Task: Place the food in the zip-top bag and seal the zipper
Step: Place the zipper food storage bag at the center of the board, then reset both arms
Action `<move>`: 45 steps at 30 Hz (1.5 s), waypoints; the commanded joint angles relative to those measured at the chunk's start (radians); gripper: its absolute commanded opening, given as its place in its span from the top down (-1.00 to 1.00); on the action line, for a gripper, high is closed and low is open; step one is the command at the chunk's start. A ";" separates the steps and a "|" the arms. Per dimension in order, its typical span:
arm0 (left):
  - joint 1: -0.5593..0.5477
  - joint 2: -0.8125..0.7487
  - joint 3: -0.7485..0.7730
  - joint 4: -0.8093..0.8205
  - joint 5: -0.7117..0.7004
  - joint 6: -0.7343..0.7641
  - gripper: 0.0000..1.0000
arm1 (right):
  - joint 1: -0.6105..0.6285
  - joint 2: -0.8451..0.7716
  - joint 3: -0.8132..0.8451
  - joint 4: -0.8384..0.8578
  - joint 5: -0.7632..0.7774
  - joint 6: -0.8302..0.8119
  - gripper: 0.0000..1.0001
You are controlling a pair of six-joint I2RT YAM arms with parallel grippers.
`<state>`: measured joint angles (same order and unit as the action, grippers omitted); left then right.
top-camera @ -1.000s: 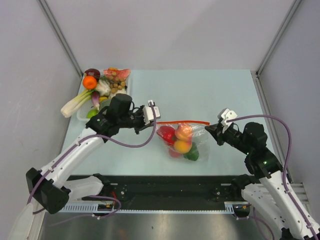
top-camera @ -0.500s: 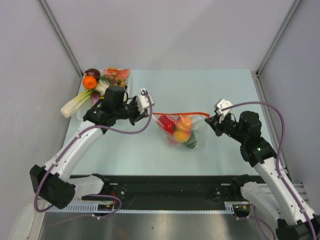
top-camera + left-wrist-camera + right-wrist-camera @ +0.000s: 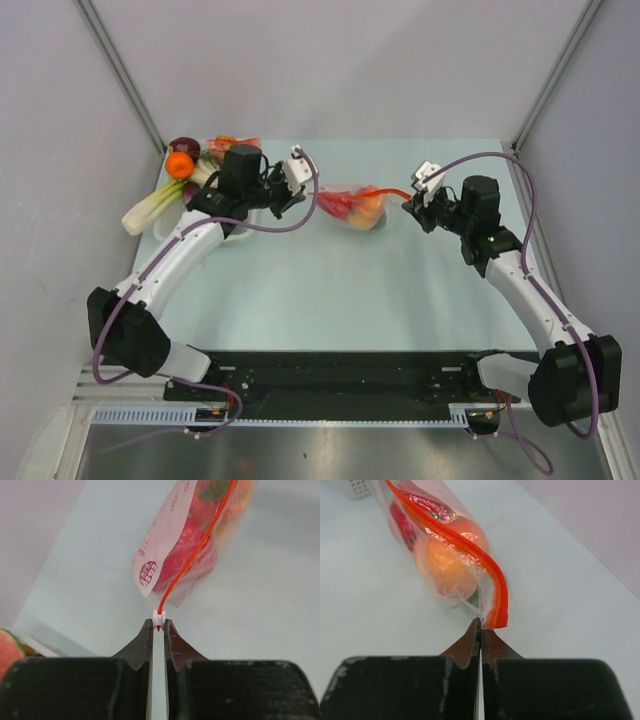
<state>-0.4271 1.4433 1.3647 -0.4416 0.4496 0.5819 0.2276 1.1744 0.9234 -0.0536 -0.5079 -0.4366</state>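
The surface (image 3: 330, 290) lies bare and wide on the base side of both tools, while its far edge is near beyond them. Since half a second ago both arms have stretched away from their bases, carrying the load from mid-surface toward that far edge, and the two tools have drawn closer together. The zip-top bag (image 3: 350, 208) now hangs between them, its belly sagging below the line of the tips. The heap of spare produce (image 3: 185, 170) sits just outside the left tool (image 3: 314, 192), under that arm's wrist. Inside the bag the food (image 3: 440, 560) is bunched, with red pieces nearer the left tool and orange ones nearer the right. The zipper (image 3: 470, 550) runs in a slack curve from tip to tip. The left tool is clenched on the zipper's end, at the white slider (image 3: 159, 615); the right tool is clenched on the bag's clear corner, with the zipper's cut end just beside its tips
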 commanded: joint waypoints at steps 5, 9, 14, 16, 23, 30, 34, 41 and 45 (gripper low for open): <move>-0.064 -0.148 -0.375 0.052 0.080 -0.089 0.99 | 0.061 -0.079 -0.193 -0.245 -0.130 -0.247 1.00; -0.145 -0.242 -0.512 0.069 0.072 -0.140 0.99 | 0.075 -0.124 -0.241 -0.325 -0.118 -0.304 0.98; -0.272 -0.330 -0.622 0.066 0.035 -0.174 0.94 | 0.081 -0.168 -0.264 -0.411 -0.106 -0.340 0.88; -0.308 -0.357 -0.647 0.064 0.026 -0.188 0.87 | 0.085 -0.183 -0.262 -0.454 -0.101 -0.347 0.75; -0.337 -0.395 -0.658 0.037 0.035 -0.260 0.41 | 0.124 -0.283 -0.233 -0.604 -0.060 -0.350 -0.29; -0.364 -0.423 -0.570 -0.032 0.029 -0.309 0.07 | 0.134 -0.360 -0.143 -0.707 0.003 -0.243 -0.77; -0.364 -0.440 -0.513 -0.094 0.021 -0.321 -0.15 | 0.128 -0.371 -0.064 -0.752 -0.006 -0.142 -0.86; -0.323 -0.474 -0.368 -0.172 -0.042 -0.367 -0.99 | 0.095 -0.357 0.061 -0.709 -0.014 0.076 -1.00; -0.108 -0.399 -0.164 -0.239 0.033 -0.415 -0.99 | 0.023 -0.277 0.161 -0.675 -0.011 0.206 -0.99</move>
<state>-0.7036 0.9985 1.0138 -0.6277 0.4358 0.2321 0.3138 0.8341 0.9768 -0.7803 -0.5209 -0.4099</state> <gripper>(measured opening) 0.994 0.995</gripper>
